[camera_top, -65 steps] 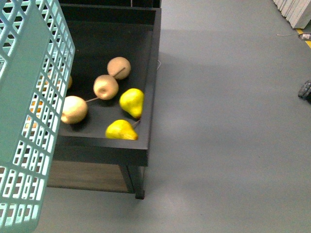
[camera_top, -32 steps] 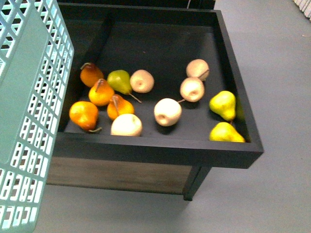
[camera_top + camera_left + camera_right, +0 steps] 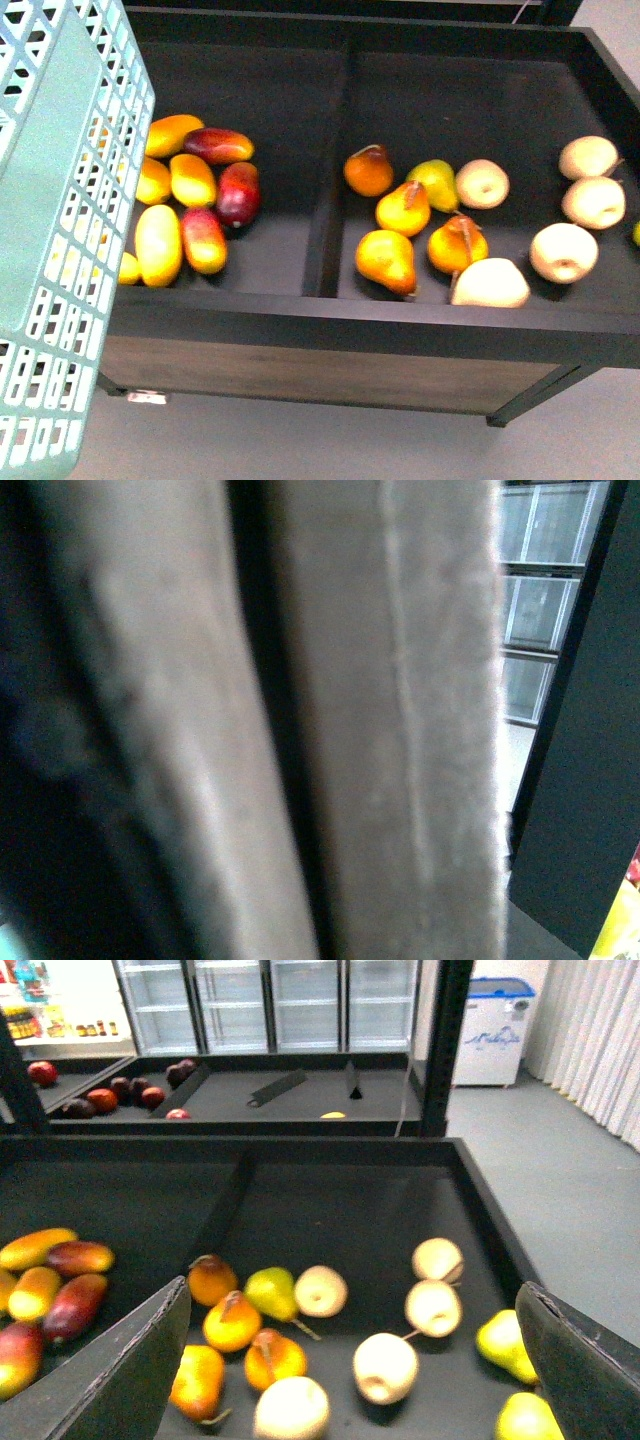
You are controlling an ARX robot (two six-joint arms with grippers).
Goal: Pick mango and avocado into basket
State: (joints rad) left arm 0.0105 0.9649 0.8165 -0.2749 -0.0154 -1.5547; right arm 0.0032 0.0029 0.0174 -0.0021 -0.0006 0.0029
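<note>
1. Black divided display bin fills the front view.
2. Teal slotted basket sits close at its left end.
3. Right gripper is spread wide above the pears. The left gripper's state cannot be told; its view is a blur.
4. Yellow mango lies in the left compartment. It is probably smooth, firm and slippery, so grip across its middle.
5. No avocado shows.
</note>
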